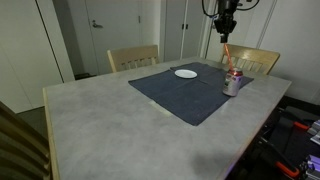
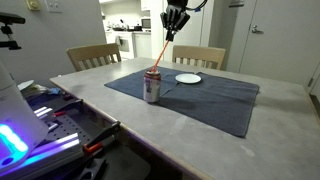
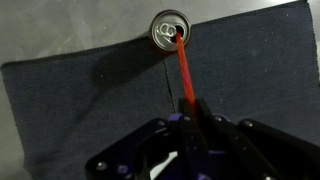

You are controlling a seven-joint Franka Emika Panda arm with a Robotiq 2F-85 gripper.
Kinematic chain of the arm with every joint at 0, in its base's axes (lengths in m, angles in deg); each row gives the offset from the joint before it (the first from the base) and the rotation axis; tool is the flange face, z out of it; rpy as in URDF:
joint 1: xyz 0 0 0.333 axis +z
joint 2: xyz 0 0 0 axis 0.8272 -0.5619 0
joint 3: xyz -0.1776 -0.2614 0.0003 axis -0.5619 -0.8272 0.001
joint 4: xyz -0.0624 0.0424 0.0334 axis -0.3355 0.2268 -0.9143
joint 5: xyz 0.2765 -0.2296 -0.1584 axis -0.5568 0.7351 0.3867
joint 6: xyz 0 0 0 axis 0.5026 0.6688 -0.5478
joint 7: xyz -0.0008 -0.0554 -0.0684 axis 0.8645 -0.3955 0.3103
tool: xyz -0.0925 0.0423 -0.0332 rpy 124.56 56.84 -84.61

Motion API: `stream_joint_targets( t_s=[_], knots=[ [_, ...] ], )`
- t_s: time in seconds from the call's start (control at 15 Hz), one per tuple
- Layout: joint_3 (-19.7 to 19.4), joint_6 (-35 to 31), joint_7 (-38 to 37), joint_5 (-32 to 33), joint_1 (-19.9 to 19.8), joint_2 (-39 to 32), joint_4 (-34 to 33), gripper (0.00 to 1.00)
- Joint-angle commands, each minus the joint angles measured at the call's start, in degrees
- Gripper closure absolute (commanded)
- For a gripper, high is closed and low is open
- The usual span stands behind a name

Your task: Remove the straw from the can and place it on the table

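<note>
The silver can [image 1: 232, 83] stands upright on the dark mat [image 1: 180, 95] near its edge; it also shows in the other exterior view [image 2: 153, 86] and from above in the wrist view [image 3: 170, 29]. The red-orange straw [image 2: 165, 52] leans up out of the can's opening, its lower end still inside in the wrist view [image 3: 184, 68]. My gripper [image 2: 174, 33] hangs above the can and is shut on the straw's upper end; it also shows in an exterior view [image 1: 226, 35] and in the wrist view [image 3: 190, 118].
A white plate [image 1: 186, 73] lies on the mat beyond the can, also in an exterior view [image 2: 188, 78]. Two wooden chairs [image 2: 92, 56] stand at the far side of the grey table [image 1: 110, 130]. Cables and equipment [image 2: 50, 115] sit beside the table.
</note>
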State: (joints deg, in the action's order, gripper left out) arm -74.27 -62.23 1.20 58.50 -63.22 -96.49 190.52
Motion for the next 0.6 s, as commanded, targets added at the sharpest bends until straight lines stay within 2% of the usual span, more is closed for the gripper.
stream_joint_targets(
  t_s=[0.0,0.53],
  knots=[
    [0.02,1.02,0.57,0.96,-0.67,-0.78,-1.08,0.98],
    [-0.18,3.72,-6.46,0.93,-0.24,1.85,0.09,0.98]
  ],
)
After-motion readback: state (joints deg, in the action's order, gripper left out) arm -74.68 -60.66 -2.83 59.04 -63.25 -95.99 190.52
